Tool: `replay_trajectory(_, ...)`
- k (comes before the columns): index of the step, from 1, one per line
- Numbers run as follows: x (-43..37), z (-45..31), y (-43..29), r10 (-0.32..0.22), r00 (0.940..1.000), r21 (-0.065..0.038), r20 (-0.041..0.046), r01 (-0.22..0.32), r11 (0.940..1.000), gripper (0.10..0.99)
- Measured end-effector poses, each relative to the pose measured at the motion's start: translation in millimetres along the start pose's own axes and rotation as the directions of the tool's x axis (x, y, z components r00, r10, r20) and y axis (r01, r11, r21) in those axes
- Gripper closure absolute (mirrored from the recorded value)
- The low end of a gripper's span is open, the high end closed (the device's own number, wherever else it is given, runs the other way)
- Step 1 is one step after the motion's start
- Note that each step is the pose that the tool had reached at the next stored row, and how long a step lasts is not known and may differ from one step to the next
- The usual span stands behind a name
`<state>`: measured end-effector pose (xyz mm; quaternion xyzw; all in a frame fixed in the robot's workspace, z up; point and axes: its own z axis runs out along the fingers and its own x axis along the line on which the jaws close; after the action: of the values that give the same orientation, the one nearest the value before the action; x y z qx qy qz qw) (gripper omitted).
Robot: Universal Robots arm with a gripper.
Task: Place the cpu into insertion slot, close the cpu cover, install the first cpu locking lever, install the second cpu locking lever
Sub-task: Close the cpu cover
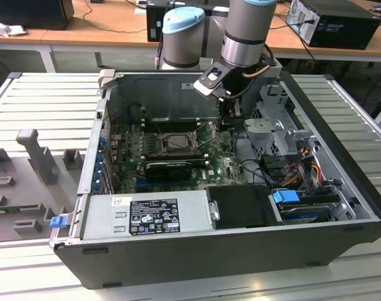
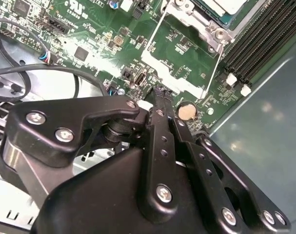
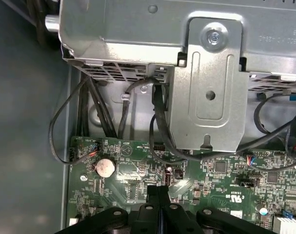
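Gripper [image 2: 157, 93] jaws are pinched narrow with nothing between them, tips poised just above the green motherboard [image 2: 182, 53] beside the socket. Cpu [image 2: 228, 5] sits in the socket, cover [image 2: 205, 23] swung open beside it; a thin wire lever [image 2: 213, 66] runs nearby.

You're looking at a robotics lab or electronics workshop: an opened desktop computer case [image 1: 209, 258] lies on a ribbed aluminium worktop [image 1: 49, 100] under an industrial robot arm [image 1: 246, 34] (grey fixture blocks [image 1: 36, 153] sit beside it), with wooden desks [image 1: 115, 28], cables [image 1: 86, 11] and another computer [image 1: 338, 24] behind.
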<state>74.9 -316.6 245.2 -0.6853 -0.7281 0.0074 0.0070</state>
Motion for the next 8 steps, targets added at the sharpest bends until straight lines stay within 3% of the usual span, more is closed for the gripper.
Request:
replay_trajectory(4,0.3,0.3,-4.2,0.000,1.0000,0.000,-0.0010,0.000,1.0000,0.980)
replay_trajectory(8,0.8,0.4,-12.8,0.000,1.0000,0.000,-0.0010,0.000,1.0000,0.980)
